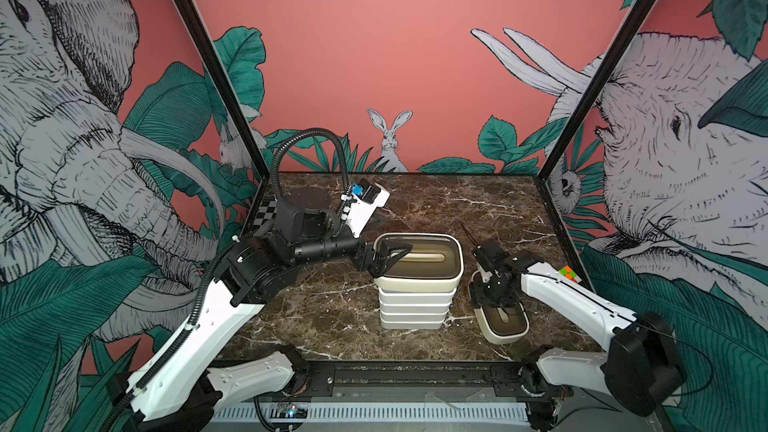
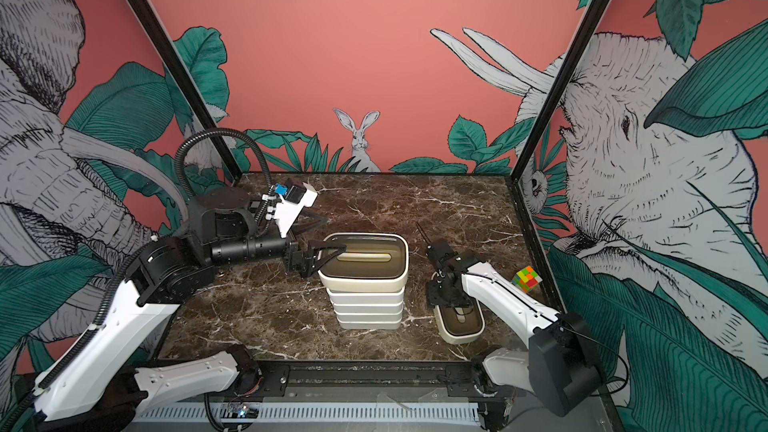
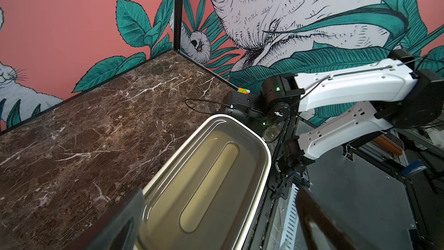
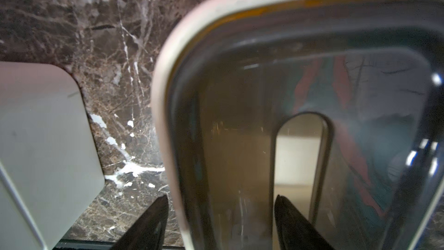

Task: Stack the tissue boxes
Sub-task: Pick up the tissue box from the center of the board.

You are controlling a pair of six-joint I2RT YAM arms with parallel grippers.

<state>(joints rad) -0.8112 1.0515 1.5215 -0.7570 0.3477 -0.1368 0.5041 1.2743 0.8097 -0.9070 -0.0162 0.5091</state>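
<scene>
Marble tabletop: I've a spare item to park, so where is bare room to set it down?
Widest bare marble runs between the back wall and the stack. A smaller patch lies front-left of the stack. Crowded: the gap between stack and lone box, at the right gripper.

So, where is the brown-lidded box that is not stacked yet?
In both top views the loose brown-lidded box lies on the table, right of the stack, under the right gripper.

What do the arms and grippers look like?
The left arm and right arm have white shells and black joints. A black ribbed hose runs along the left one, a thin black cable along the right. The left gripper and right gripper are black with tapered jaws.
</scene>
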